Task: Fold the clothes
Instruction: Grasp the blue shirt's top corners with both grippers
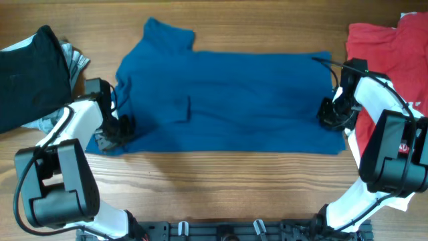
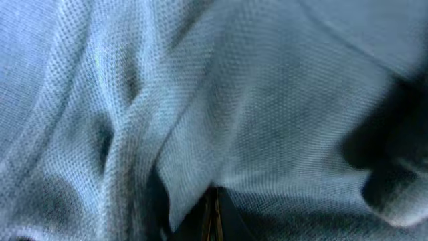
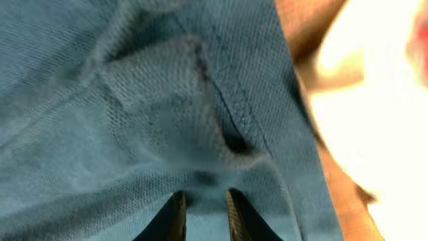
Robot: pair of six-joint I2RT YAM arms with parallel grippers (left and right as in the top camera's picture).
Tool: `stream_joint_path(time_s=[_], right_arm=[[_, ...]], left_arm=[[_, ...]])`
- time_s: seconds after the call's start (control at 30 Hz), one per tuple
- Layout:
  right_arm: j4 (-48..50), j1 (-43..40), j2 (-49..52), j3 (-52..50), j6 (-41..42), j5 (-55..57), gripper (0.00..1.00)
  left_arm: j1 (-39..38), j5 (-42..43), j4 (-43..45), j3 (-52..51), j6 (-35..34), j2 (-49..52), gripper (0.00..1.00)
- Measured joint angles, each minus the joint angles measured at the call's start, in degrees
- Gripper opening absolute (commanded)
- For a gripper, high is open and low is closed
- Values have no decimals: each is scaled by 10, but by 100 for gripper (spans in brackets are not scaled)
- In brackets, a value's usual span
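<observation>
While the blue shirt point(image 1: 227, 94) lies spread across the frame's middle, both ends should be laid flat together, evenly. Whether the right gripper point(image 3: 204, 215), close-fingered at the hem, or the cloth-smothered left gripper point(image 1: 122, 128) pinches, I cannot tell.

COLOUR LOG | large dark blue knit cloth shirt point(image 1: 227, 94): plain, fine mesh weave, matching stitching | crumpled red cloth garment point(image 1: 378, 43): solid red | black cloth garment point(image 1: 30, 73): solid black | grey cloth garment point(image 1: 77, 61): mottled grey | wooden table point(image 1: 221, 187): light brown, darker grain lines | robot arm links point(image 1: 374, 100): white, black joints
</observation>
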Motion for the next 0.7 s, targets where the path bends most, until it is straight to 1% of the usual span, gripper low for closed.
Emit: stream_joint_path(time_s=[0.13, 0.23, 0.3, 0.33, 0.37, 0.4, 0.43, 0.47, 0.5, 0.53, 0.6, 0.63, 0.67, 0.7], right_arm=[[-63, -1, 7, -2, 0, 3, 21], [-66, -1, 8, -2, 0, 2, 22], [-58, -1, 4, -5, 0, -5, 27], [-51, -1, -3, -6, -1, -9, 32], [-43, -1, -16, -7, -2, -14, 38], [-36, -1, -37, -6, -3, -16, 52], [-30, -1, -59, -5, -5, -18, 62], [-14, -1, -90, -2, -10, -19, 65], [7, -1, -118, 7, -13, -20, 67], [28, -1, -136, 13, -20, -24, 68], [81, -1, -176, 31, -38, -48, 69], [101, -1, -188, 36, -45, -62, 69], [118, -1, -197, 42, -53, -80, 69], [126, -1, -199, 45, -58, -92, 70]], left_arm=[[38, -15, -80, -3, -35, 1, 4], [50, -18, -94, -4, -42, 4, 4], [50, -13, -93, -4, -42, 2, 4], [50, -7, -90, -5, -42, -3, 4], [50, 0, -89, -5, -42, -16, 6], [50, 7, -89, -4, -42, -35, 15], [50, 15, -89, -2, -42, -61, 29], [50, 28, -87, 6, -47, -96, 59], [50, 42, -73, 17, -48, -129, 69], [50, 56, -55, 26, -47, -154, 70], [50, 95, 8, 42, -50, -214, 83], [50, 111, 36, 47, -49, -234, 94], [48, 131, 83, 49, -54, -255, 100], [44, 142, 111, 52, -54, -263, 100]])
